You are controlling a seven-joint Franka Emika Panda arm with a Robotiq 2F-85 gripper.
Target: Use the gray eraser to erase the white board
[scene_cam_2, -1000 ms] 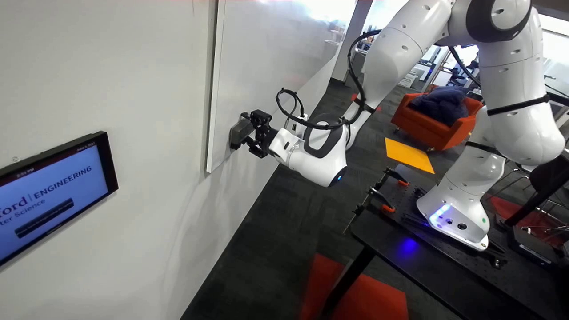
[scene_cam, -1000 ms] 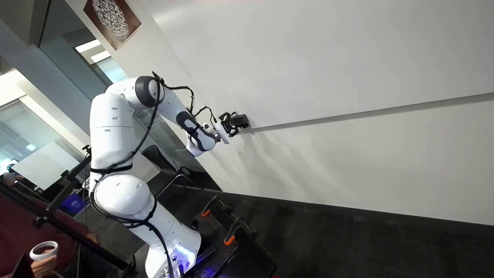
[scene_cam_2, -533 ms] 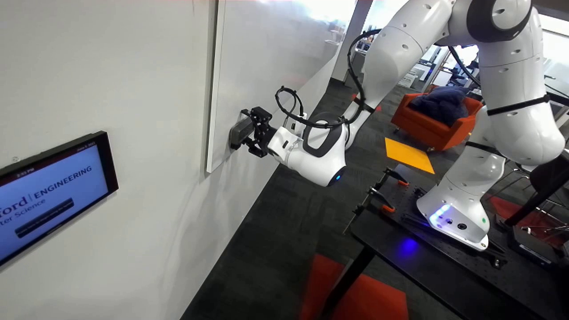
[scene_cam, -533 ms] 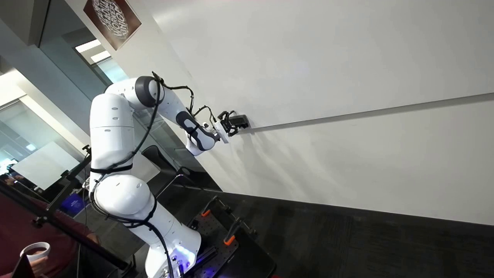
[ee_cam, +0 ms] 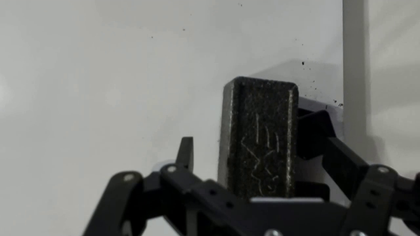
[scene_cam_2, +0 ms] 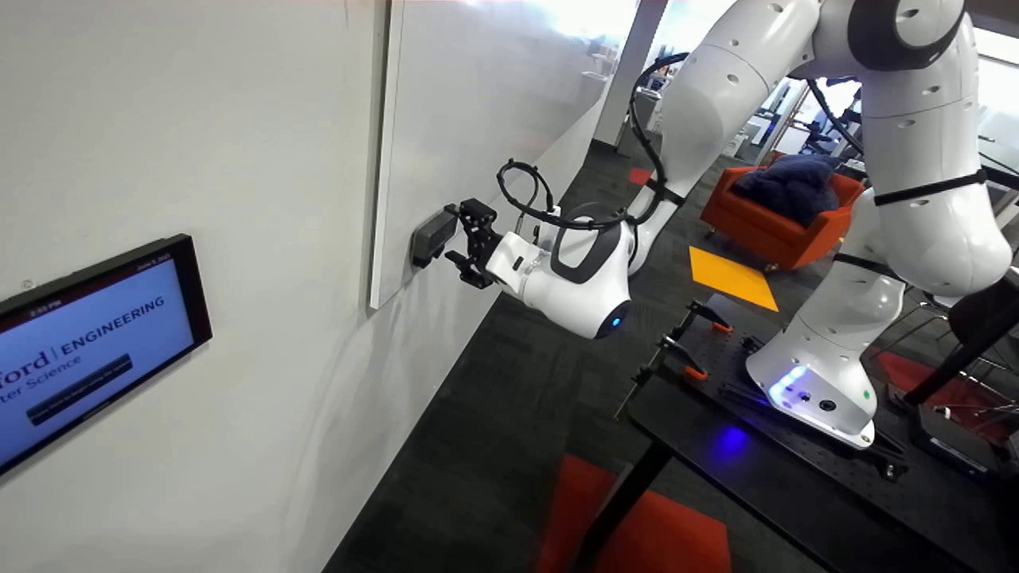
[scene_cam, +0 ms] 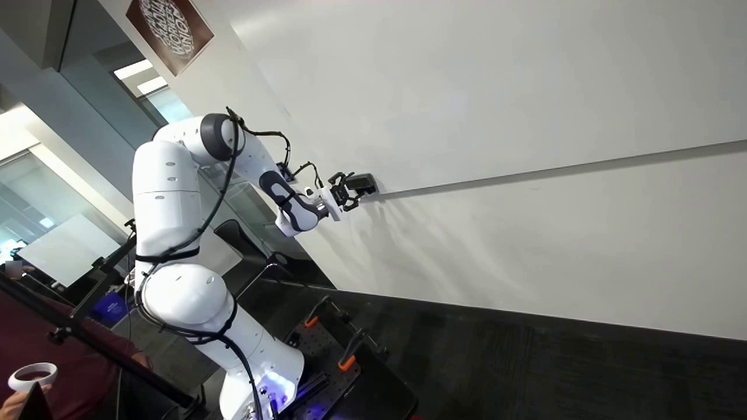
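Note:
The gray eraser (ee_cam: 259, 108), a dark block with pale scratch lines on top, rests against the white board (ee_cam: 98, 82) close to the board's edge. Both exterior views show the eraser (scene_cam: 363, 182) (scene_cam_2: 434, 237) on the white board (scene_cam: 496, 87) (scene_cam_2: 470, 103) near its lower corner. My gripper (scene_cam_2: 454, 233) (scene_cam: 351, 191) faces the board with its fingers spread. In the wrist view, the gripper (ee_cam: 251, 141) has a bare gap between its left finger (ee_cam: 186, 152) and the eraser. Its right finger (ee_cam: 315, 131) is close beside the eraser; contact cannot be made out. The eraser's near end is hidden.
A gray strip (scene_cam: 554, 169) runs along the board's edge, with dark specks (ee_cam: 303, 63) near it. A lit wall screen (scene_cam_2: 103, 350) hangs beside the board. The arm's black table (scene_cam_2: 716, 430) carries clamps. A hand holds a white controller beside the arm.
My gripper's fingers have spread off the eraser, and the gripper has backed a little away from the board. The eraser has stayed in place. The controller has moved down and left.

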